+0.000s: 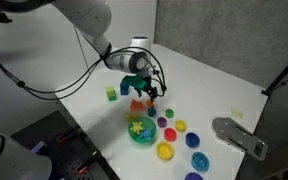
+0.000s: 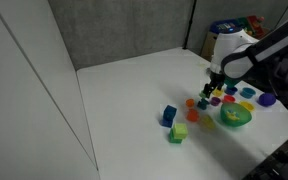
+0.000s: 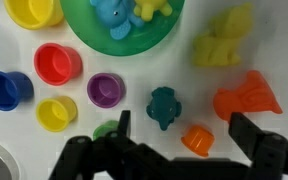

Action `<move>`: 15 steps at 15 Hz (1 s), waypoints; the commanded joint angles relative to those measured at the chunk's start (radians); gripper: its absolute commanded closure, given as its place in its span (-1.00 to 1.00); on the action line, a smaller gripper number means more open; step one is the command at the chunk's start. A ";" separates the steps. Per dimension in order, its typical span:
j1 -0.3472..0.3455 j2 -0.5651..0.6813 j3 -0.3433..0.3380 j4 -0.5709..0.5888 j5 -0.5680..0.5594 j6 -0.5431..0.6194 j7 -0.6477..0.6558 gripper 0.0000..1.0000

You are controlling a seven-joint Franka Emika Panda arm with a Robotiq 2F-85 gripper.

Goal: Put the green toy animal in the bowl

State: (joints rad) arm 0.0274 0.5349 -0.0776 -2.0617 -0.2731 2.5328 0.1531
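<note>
Bowl (image 3: 130,44) holds blue toy (image 3: 112,15), yellow toy (image 3: 152,8); green toy animal (image 3: 164,106) outside.

Teal toy animal (image 3: 164,106) crowded by purple cup (image 3: 106,90) and orange cup (image 3: 196,140), bowl (image 3: 149,42) partly filled by toys (image 3: 112,18), open tabletop (image 2: 114,90) left beyond

On the white surface (image 3: 284,50) in the wrist view we see small cups clustered at the left: a red cup (image 3: 57,62), a blue cup (image 3: 6,90), a yellow cup (image 3: 56,113) and a purple cup (image 3: 106,90). A second yellow cup (image 3: 34,10) sits farther off, at the top edge. To the right lie a yellow toy figure (image 3: 224,40) and an orange toy figure (image 3: 246,98), with a small orange cup (image 3: 197,138) near the latter. In an exterior view we find a blue block (image 2: 169,114) just beside a green block (image 2: 178,133), apart from the cups. In an exterior view a flat grey object (image 1: 239,135) lies at the right.
</note>
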 commanded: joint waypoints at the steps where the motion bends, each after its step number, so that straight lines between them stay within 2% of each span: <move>1: -0.007 0.128 -0.005 0.114 0.036 0.032 -0.029 -1.00; 6: -0.038 0.260 0.015 0.228 0.113 0.047 -0.074 -1.00; 11: -0.037 0.328 0.001 0.308 0.134 0.015 -0.082 -1.00; 12: -0.036 0.334 -0.002 0.317 0.132 0.013 -0.081 -0.50; 13: -0.033 0.339 -0.007 0.324 0.128 0.010 -0.078 -0.46; 15: -0.032 0.344 -0.009 0.335 0.127 0.001 -0.078 -0.13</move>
State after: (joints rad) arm -0.0038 0.8618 -0.0815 -1.7724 -0.1642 2.5739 0.1060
